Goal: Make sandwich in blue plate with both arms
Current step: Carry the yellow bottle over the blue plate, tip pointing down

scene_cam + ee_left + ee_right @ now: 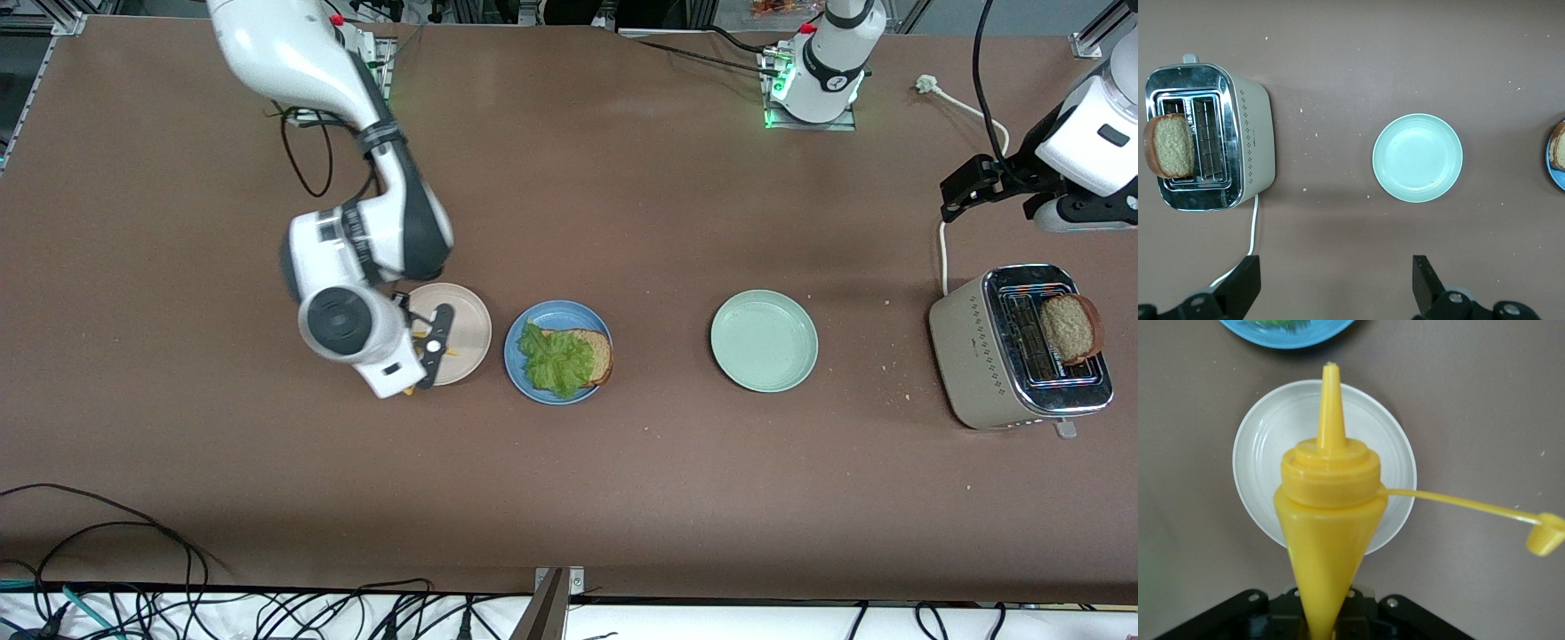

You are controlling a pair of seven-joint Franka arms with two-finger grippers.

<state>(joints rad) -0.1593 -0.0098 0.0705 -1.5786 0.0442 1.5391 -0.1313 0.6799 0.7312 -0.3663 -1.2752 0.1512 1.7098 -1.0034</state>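
Bread and lettuce are seen already laid on the blue plate (pixel 526 327), which rests near the middle of the tabletop (pixel 622 498): one toasted slice (pixel 596 353) lies at the bottom and a ruffled green lettuce leaf (pixel 556 358) is spread over most of it. The sandwich is judged about half built, no top slice having been placed yet. That second slice (pixel 1071 327) is shown standing up out of a slot of the toaster (pixel 973 356), at the left arm's end of the tabletop.

A yellow squeeze bottle (pixel 1328 520) is gripped at its base by the clenched jaws of the right gripper (pixel 427 351), its cap hanging open on a strap and its nozzle pointed toward the blue plate. It is held over the beige plate (pixel 471 324), which sits just beside the blue one, toward the right arm's end. Sauce on the lettuce cannot be made out.

The left gripper (pixel 965 188) hangs with its jaws released over bare tabletop between the toaster and the arm's base; nothing is held. A pale mint-green plate (pixel 764 340) stands empty between the blue plate and the toaster, well apart from both.

Wide bare tabletop is left around the mint-green plate. The white power cord (pixel 944 253) beside the toaster is judged the one thing to be kept clear of.
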